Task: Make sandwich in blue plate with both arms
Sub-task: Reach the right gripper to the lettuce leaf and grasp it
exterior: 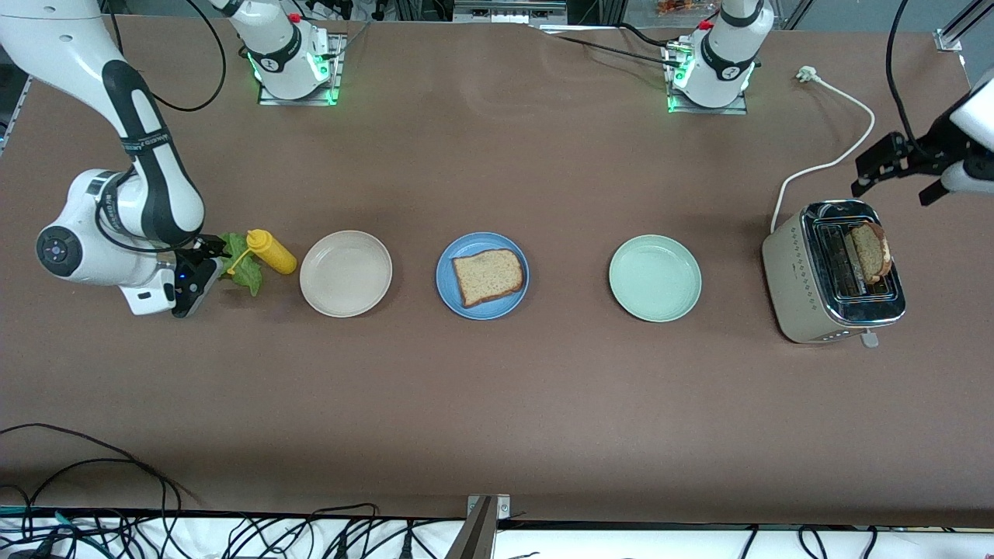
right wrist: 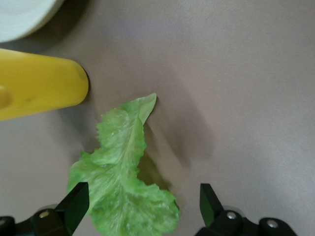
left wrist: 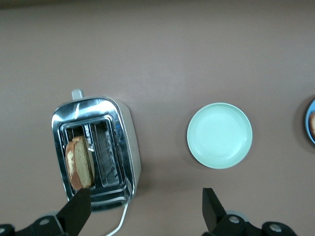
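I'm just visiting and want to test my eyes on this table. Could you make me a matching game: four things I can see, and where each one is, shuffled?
Things:
1. bread slice
2. second bread slice
3. lettuce leaf
4. right gripper

Places or states:
A. standing in a slot of the toaster
B. open, low over the lettuce leaf
C. lying flat on the blue plate
D. on the table beside the yellow squeeze bottle

Pairs: 1-C, 2-A, 3-D, 4-B
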